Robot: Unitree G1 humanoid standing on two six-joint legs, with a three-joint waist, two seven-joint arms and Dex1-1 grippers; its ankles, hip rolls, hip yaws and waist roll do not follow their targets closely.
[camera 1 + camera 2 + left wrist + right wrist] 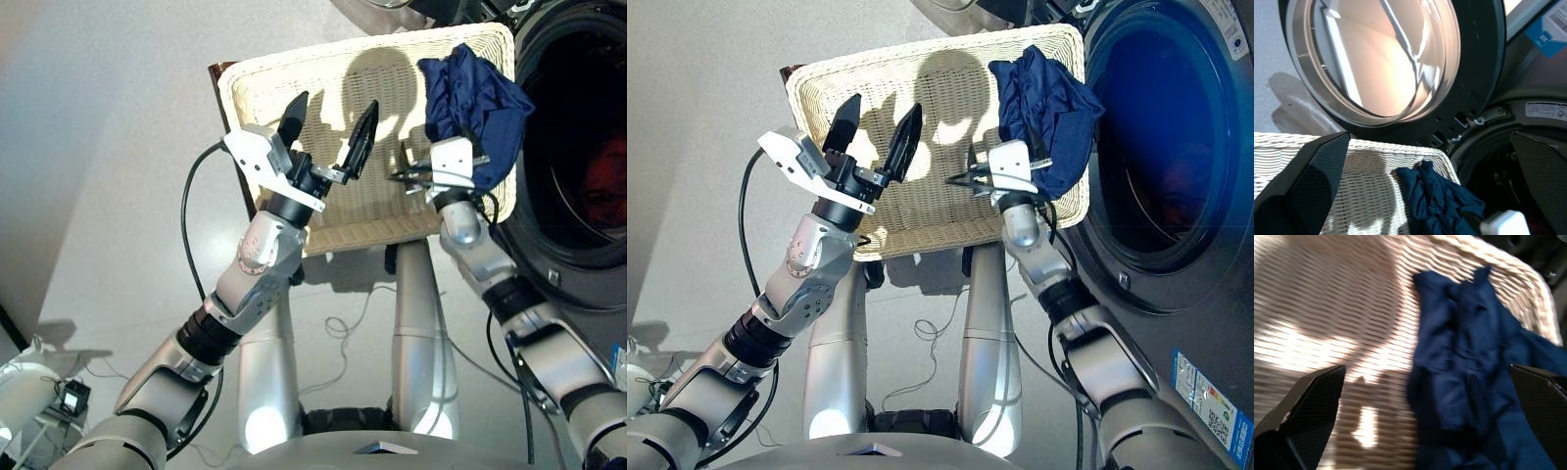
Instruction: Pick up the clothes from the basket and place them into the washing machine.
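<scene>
The navy blue garment (472,106) lies bunched at the right end of the cream wicker basket (294,78), hanging over the rim beside the washing machine's drum hole (578,157). A coral-red patch (609,186) shows deep in the drum. The black garment is out of view. My right gripper (404,176) hovers open just left of and below the navy garment (1469,362), holding nothing. My left gripper (335,106) stands open over the bare middle of the basket, fingers pointing up and away. The left wrist view shows the round glass door (1381,54) swung open behind the basket.
The basket rests on a dark stand (235,147), pressed close to the machine's front. A black cable (191,225) loops beside my left arm, and thin cords (343,328) lie on the grey floor. A blue label (1210,397) sits on the machine's lower front.
</scene>
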